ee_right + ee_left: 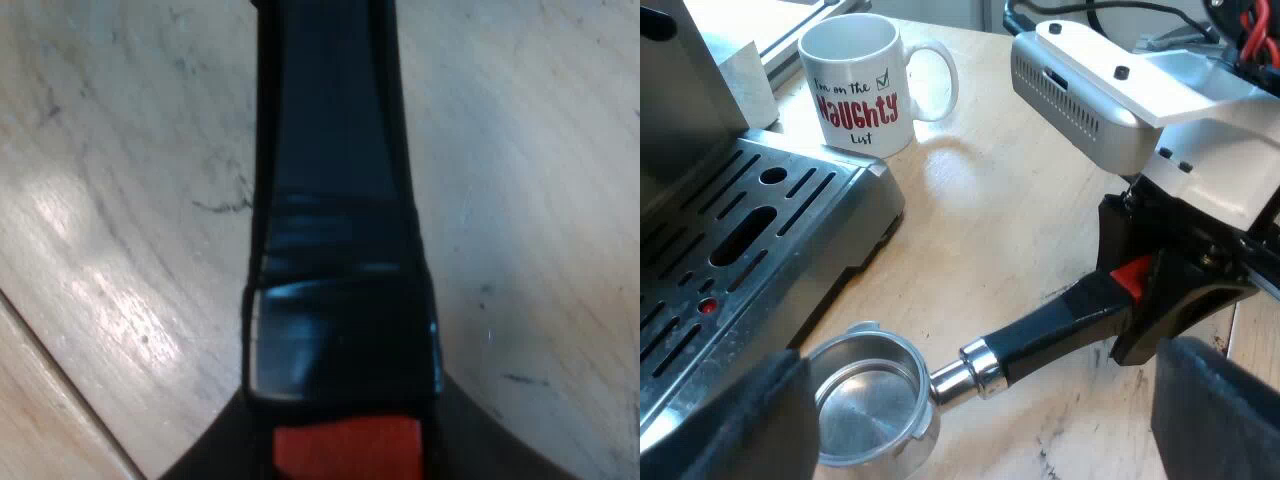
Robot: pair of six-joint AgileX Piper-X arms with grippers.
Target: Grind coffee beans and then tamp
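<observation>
The metal holder (868, 400) lies on the wooden table beside the espresso machine's drip tray (740, 230), its empty basket facing up. Its dark handle (1050, 330) runs away from the basket to a red end (1132, 278). My left gripper (980, 425) hangs open just above the holder, one finger by the basket and the other out past the handle, touching nothing. My right gripper (1160, 300) is shut on the handle at its red end. In the right wrist view the handle (335, 200) lies over the table with the red end (345, 450) between my right gripper's (340, 430) fingers.
A white mug (855, 85) with red lettering stands upright on the table at the far corner of the drip tray. Bare wooden tabletop (1020, 200) lies between the mug and the holder. A seam in the tabletop (60, 370) runs near the handle.
</observation>
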